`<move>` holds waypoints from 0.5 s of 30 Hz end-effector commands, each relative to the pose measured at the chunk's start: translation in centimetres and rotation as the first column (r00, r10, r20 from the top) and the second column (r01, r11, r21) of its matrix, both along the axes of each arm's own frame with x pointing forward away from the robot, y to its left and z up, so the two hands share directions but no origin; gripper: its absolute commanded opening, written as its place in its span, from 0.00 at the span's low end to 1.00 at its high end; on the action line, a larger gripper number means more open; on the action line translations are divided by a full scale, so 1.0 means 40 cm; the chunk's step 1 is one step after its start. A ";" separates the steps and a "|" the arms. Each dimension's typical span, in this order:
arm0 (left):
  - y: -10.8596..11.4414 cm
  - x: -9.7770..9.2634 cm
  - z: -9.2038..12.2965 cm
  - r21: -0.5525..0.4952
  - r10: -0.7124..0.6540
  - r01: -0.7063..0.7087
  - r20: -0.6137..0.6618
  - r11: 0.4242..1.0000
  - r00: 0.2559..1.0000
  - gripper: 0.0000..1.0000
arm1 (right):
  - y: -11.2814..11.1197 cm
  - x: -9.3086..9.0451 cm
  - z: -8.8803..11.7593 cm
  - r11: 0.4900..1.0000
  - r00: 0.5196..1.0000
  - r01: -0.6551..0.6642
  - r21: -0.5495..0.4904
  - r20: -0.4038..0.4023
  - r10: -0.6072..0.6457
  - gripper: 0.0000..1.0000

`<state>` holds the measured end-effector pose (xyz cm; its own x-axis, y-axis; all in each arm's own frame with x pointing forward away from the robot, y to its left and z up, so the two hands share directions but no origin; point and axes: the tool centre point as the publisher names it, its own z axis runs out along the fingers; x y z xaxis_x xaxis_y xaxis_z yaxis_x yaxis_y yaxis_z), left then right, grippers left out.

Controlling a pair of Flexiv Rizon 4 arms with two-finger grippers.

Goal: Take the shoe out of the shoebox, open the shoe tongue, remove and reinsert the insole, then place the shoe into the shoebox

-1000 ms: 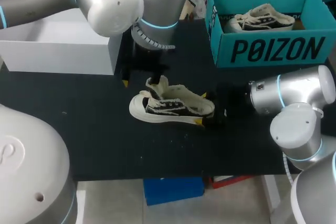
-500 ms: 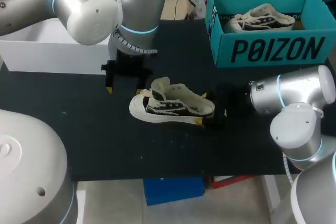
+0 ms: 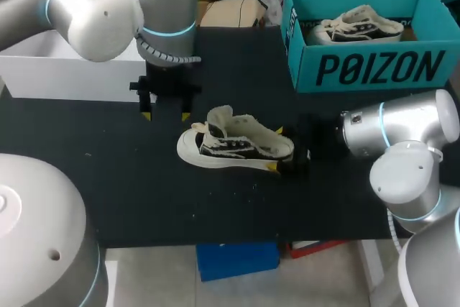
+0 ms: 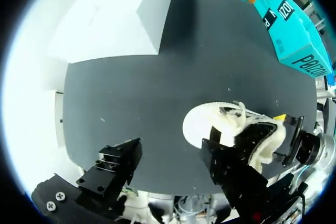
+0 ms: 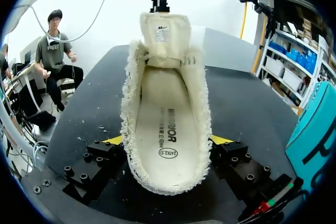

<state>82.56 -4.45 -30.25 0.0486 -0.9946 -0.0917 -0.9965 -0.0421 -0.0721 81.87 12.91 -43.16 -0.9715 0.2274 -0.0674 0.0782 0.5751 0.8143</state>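
Gripped shoe (image 3: 233, 141) at the heel, right hand (image 3: 290, 162) closed against both sides. Rested sole-down on the black counter (image 3: 144, 199): cream frayed canvas, black side panels, white sole. Showed raised tongue (image 5: 164, 35) and printed insole (image 5: 165, 129) in place in right wrist view. Held left hand (image 3: 166, 115) wide open and empty, apart from the toe. Showed teal shoebox (image 3: 374, 70), second shoe (image 3: 356, 25) inside, beyond right hand, in head view.
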 end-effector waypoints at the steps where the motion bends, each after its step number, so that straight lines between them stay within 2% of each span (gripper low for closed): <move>1: 0.007 -0.022 0.111 -0.123 -0.040 0.043 0.033 0.991 0.999 0.00 | 0.001 0.002 0.000 1.000 1.000 0.000 -0.003 -0.002 0.000 0.00; 3: -0.018 -0.018 0.151 -0.221 -0.115 0.116 0.018 0.968 0.993 0.00 | 0.001 0.002 0.000 1.000 1.000 0.000 -0.003 -0.002 0.000 0.00; 4: -0.034 -0.016 0.169 -0.269 -0.198 0.193 0.007 0.944 0.980 0.00 | 0.001 0.002 0.000 1.000 1.000 0.000 -0.003 -0.002 0.000 0.00; 7: -0.090 -0.018 0.204 -0.372 -0.498 0.460 -0.008 0.806 0.867 0.00 | 0.001 0.002 0.000 1.000 1.000 0.000 -0.003 -0.002 0.000 0.00; 8: -0.112 -0.025 0.215 -0.396 -0.622 0.568 -0.011 0.722 0.783 0.00 | 0.001 0.002 0.000 1.000 1.000 0.000 -0.003 -0.002 0.000 0.00; 10: -0.147 -0.047 0.239 -0.471 -0.833 0.738 0.011 0.483 0.553 0.00 | 0.001 0.002 0.000 1.000 1.000 0.000 -0.003 -0.002 0.000 0.00; 12: -0.179 -0.066 0.257 -0.453 -0.938 0.841 0.029 0.296 0.346 0.00 | 0.001 0.002 0.000 1.000 1.000 0.000 -0.003 -0.002 0.000 0.00; 14: -0.204 -0.066 0.279 -0.513 -0.977 0.846 0.066 0.143 0.204 0.00 | 0.001 0.002 0.000 1.000 1.000 0.000 -0.003 -0.002 0.000 0.00; 15: -0.219 -0.066 0.287 -0.480 -0.984 0.870 0.069 0.114 0.167 0.00 | 0.001 0.002 0.000 1.000 1.000 0.000 -0.003 -0.002 0.000 0.00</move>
<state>79.29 -11.96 -19.56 -0.3448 -0.9107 0.2275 -0.9385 0.3389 -0.0657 81.87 12.91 -43.17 -0.9715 0.2274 -0.0674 0.0781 0.5752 0.8143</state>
